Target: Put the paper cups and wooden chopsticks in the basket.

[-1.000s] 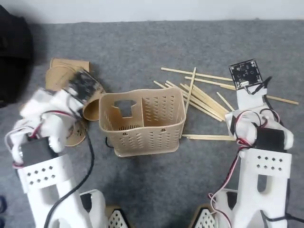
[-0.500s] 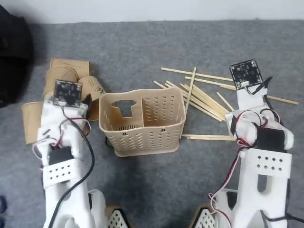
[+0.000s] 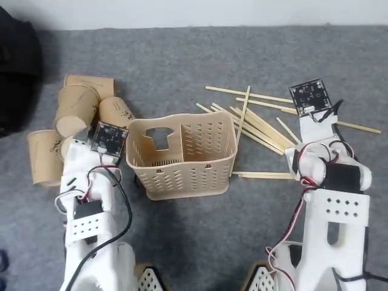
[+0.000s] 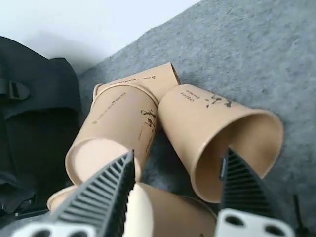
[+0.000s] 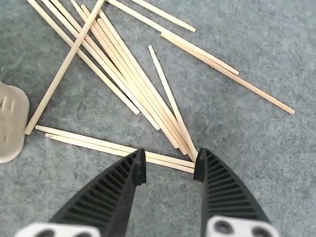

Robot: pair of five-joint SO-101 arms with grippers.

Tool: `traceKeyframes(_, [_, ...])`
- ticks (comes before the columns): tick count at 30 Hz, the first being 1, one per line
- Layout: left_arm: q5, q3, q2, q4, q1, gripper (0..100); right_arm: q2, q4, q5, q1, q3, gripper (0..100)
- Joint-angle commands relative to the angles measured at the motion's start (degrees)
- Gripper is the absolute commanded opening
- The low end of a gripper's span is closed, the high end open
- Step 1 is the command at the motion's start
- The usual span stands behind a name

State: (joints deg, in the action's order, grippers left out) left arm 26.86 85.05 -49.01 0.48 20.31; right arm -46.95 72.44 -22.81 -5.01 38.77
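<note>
High view first: the basket (image 3: 182,176) sits centre on the grey carpet (image 3: 182,60); the paper cups (image 3: 76,115) lie tumbled at its ten o'clock and the wooden chopsticks (image 3: 260,124) are scattered at its two o'clock, all still outside it. Up there each wrist board covers its gripper, so I go to the wrist views for the jaws. The left gripper (image 4: 179,155) is spread wide and holding nothing, hanging over an open-mouthed cup (image 4: 217,133) lying on its side, with the black bag (image 4: 29,113) beyond. The right gripper (image 5: 170,155) has its jaws moderately apart and empty, its tips right at a pair of sticks (image 5: 113,147); whether they touch I cannot tell.

Against a second ago, the left arm (image 3: 91,200) has swung in from the left and drawn back, so its board now sits at the basket's nine o'clock and more cups are uncovered; the right arm (image 3: 330,182) has barely shifted.

One cup is partly tucked under the left arm; another is cut off behind the left fingers.
</note>
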Motion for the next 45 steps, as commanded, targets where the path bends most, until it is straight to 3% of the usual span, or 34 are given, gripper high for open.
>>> traceKeyframes(1, [-1.05, -2.51, -0.53, 0.44, 0.00, 28, -0.40, -0.48, -0.35, 0.57, -0.53, 18.0])
traceKeyframes(7, [-3.96, -14.99, -0.53, 13.71, -0.09, 28, -0.40, -0.04, -0.26, 0.57, -0.53, 18.0])
traceKeyframes(14, [-12.48, -61.05, 2.46, 55.56, 1.49, 28, -0.40, -0.31, -0.26, 0.57, -0.53, 18.0])
traceKeyframes(21, [-16.18, -104.31, 28.48, 81.32, 1.76, 28, -0.40, -0.13, -0.26, 0.57, -0.53, 18.0])
traceKeyframes(26, [-9.58, -129.01, 49.14, 97.32, 0.35, 28, -0.40, 1.01, -0.26, 0.57, -0.53, 18.0])
traceKeyframes(32, [1.85, -142.37, 64.09, 100.04, -0.97, 28, -0.40, 0.66, -0.26, 0.48, -0.53, 18.0])
traceKeyframes(41, [10.37, -141.85, 70.86, 100.13, -3.43, 28, -0.40, 0.40, -0.26, 0.57, -0.53, 18.0])
traceKeyframes(45, [12.04, -133.67, 69.27, 100.22, -5.63, 28, -0.40, 0.40, -0.26, 0.57, -0.53, 18.0])
